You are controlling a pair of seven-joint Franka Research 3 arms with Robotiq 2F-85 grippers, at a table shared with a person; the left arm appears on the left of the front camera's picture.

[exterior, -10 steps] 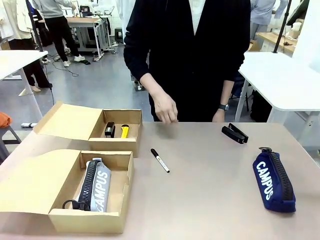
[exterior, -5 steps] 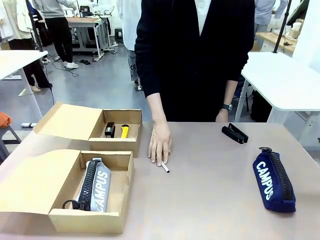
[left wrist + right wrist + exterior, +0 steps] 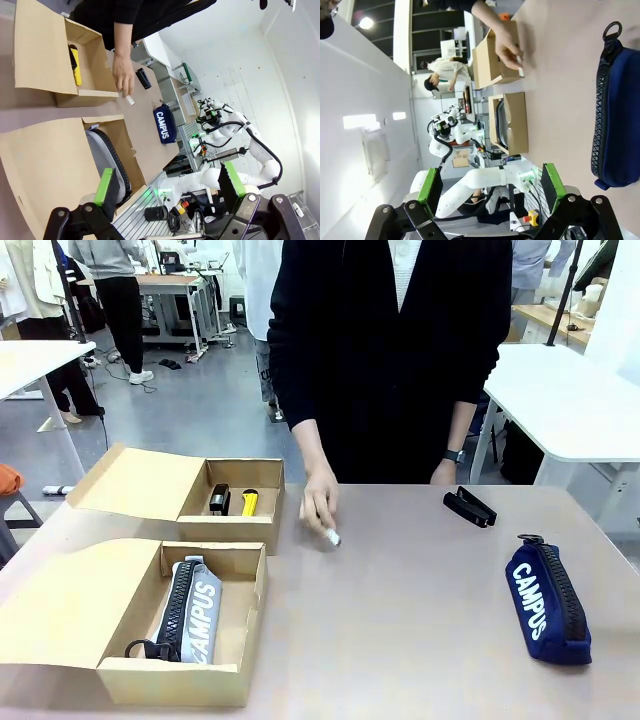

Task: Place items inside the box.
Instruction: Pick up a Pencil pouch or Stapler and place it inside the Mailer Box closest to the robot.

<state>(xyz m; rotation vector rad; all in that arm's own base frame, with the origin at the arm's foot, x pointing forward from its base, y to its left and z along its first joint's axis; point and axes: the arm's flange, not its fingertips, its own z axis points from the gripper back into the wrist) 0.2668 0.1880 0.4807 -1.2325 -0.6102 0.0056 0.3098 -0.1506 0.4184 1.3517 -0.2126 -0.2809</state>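
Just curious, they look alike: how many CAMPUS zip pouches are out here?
2. The grey pouch lies inside the nearer cardboard box; the navy pouch lies on the table toward the robot's right. I see no sign of a hidden one.

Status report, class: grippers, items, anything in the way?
Left gripper, right gripper open, empty. Black marker pen in person's hand. Navy zip pouch, black stapler on beige table. Hand over table centre.

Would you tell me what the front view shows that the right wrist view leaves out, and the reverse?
Front view: the black stapler and the yellow knife in the far box. Right wrist view: the right tool, open. Both: the navy pouch, the person's hand holding the marker, the far box and the near box.
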